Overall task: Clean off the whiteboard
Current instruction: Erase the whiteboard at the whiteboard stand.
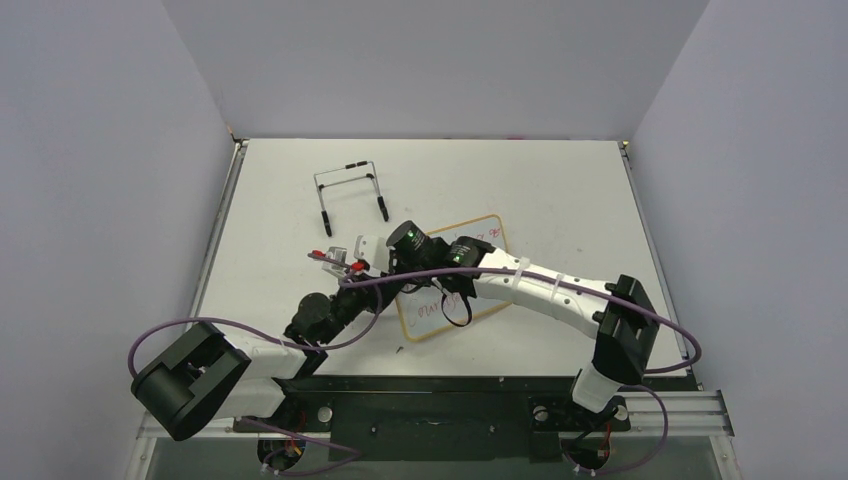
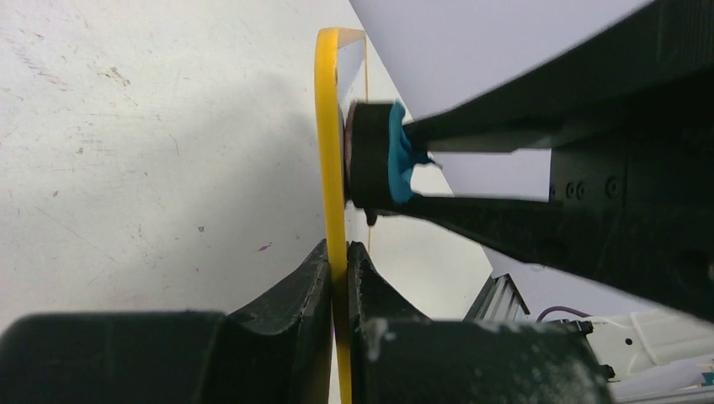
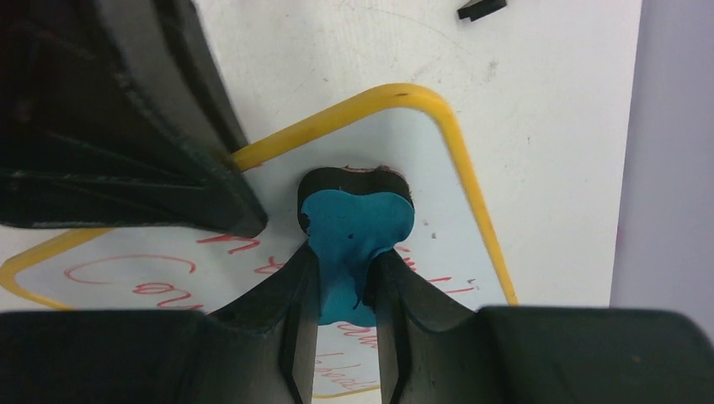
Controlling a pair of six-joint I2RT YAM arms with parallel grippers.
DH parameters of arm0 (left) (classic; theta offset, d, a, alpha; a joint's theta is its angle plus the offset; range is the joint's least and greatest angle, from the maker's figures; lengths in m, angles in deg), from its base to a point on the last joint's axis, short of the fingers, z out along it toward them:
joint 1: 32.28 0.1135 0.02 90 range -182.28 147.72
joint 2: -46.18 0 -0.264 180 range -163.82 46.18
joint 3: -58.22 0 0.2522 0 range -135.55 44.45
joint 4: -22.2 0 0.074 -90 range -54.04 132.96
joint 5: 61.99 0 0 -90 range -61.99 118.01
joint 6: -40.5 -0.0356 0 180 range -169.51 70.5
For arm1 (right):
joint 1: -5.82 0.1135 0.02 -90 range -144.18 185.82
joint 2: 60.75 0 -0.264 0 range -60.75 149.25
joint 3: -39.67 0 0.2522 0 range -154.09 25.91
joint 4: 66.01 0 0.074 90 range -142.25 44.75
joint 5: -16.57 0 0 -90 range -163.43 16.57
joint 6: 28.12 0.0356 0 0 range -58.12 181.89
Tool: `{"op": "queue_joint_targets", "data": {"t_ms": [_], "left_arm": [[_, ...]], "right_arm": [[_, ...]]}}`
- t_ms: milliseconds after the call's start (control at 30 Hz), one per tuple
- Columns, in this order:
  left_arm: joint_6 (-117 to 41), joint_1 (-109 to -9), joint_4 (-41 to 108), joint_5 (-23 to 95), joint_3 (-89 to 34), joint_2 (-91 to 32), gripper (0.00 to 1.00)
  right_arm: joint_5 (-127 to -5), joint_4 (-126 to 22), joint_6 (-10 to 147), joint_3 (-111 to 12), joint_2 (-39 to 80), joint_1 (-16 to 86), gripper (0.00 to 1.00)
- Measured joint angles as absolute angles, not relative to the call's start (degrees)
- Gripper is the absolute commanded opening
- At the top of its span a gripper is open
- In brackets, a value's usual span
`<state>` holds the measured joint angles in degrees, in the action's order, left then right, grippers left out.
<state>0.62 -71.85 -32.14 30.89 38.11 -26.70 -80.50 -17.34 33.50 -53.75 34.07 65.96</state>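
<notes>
We see the left gripper (image 2: 338, 252) pressed together on the thin yellow frame of the whiteboard (image 3: 429, 168), one finger on each face. From that wrist the board is seen edge-on, running straight ahead from the fingertips. We cannot tell whether it lies flat or is tipped up.

The right gripper (image 3: 345, 269) is pinching a blue eraser (image 3: 354, 227) by its narrow waist. The wider lobe of the eraser sticks out past the fingertips. Its dark pad sits against the board's white face, just inside the rounded corner ahead of that gripper.

In the left wrist view, the eraser pad touches the board just ahead of the left fingertips and to their right. In the right wrist view, the left fingers clamp the frame just left of the eraser, close to it but not touching.

Red writing (image 3: 135, 278) covers the board to the left of the right fingers and beneath them. Some red marks also show to the right of the fingers.

From the top camera, both wrists meet over the board, well forward of the bases on the table (image 1: 560, 190). A silver wire stand (image 1: 350, 190) sits beyond the left wrist, apart from the board.
</notes>
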Motion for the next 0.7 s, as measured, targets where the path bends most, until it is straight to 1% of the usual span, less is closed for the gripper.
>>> {"op": "queue_joint_targets", "data": {"t_ms": [200,367,533,700], "left_arm": [[-0.2,-71.8,-32.6,31.2,38.1,-26.8,0.00],[-0.2,-71.8,-31.7,31.2,38.1,-26.8,0.00],[-0.3,-71.8,-31.7,31.5,38.1,-26.8,0.00],[-0.4,-71.8,-31.8,31.7,38.1,-26.2,0.00]], "right_arm": [[-80.6,-18.8,36.5,-55.6,34.7,63.1,0.00],[-78.1,-21.3,35.6,-52.0,33.4,62.9,0.00],[-74.4,-19.7,34.4,-50.5,32.2,64.4,0.00],[-72.1,-18.3,36.1,-51.9,32.2,63.0,0.00]]}}
